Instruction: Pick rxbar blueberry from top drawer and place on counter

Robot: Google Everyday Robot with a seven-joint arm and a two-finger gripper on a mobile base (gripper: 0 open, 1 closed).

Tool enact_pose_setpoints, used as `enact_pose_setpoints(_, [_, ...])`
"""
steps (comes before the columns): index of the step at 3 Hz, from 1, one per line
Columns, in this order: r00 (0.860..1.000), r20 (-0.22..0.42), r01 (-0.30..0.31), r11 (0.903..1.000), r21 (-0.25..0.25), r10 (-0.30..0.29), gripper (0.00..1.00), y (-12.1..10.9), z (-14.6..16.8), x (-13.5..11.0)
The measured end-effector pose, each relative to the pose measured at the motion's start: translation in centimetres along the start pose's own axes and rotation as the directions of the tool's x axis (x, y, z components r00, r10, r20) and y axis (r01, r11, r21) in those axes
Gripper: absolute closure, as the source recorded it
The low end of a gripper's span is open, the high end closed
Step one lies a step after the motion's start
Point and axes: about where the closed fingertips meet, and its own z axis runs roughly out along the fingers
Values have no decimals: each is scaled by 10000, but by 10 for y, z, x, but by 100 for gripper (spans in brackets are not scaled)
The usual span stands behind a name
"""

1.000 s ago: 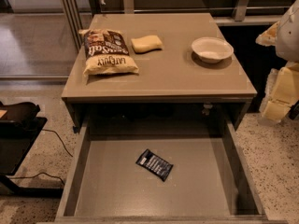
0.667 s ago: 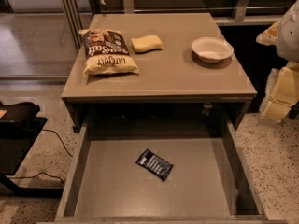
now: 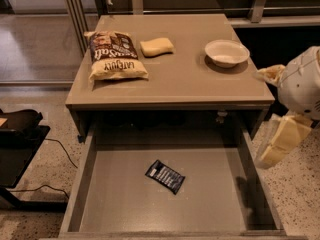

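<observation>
The rxbar blueberry point(image 3: 165, 176), a small dark wrapper with white lettering, lies flat and slightly turned near the middle of the open top drawer point(image 3: 125, 204). The drawer is pulled out below the counter point(image 3: 185, 79), a tan-grey tabletop. My gripper point(image 3: 281, 140), cream-coloured under a white wrist, hangs at the right edge of the view. It is outside the drawer's right wall, above floor level, and well to the right of the bar. It holds nothing that I can see.
On the counter lie a brown-and-cream chip bag point(image 3: 114, 55) at the left, a yellow sponge point(image 3: 156, 46) at the back middle and a white bowl point(image 3: 226, 52) at the right. A black stand point(image 3: 20, 134) sits on the floor at the left.
My arm and gripper have come down and slightly left along the right side, closer to the drawer's right wall. The bar and the counter items have not moved.
</observation>
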Motion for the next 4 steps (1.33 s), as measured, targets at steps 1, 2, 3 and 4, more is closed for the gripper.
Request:
enact_pose_setpoints(1, [9914, 1291, -190, 9997, -175, 211, 0, 30, 47, 11])
enact_pose_setpoints(2, [9785, 1917, -714, 9970, -314, 761, 0, 49, 100, 19])
enact_pose_setpoints(3, [9785, 1917, -713, 9970, -314, 760, 0, 49, 100, 19])
enact_pose_setpoints(4, [9756, 2114, -550, 9981, -273, 595, 0, 54, 99, 10])
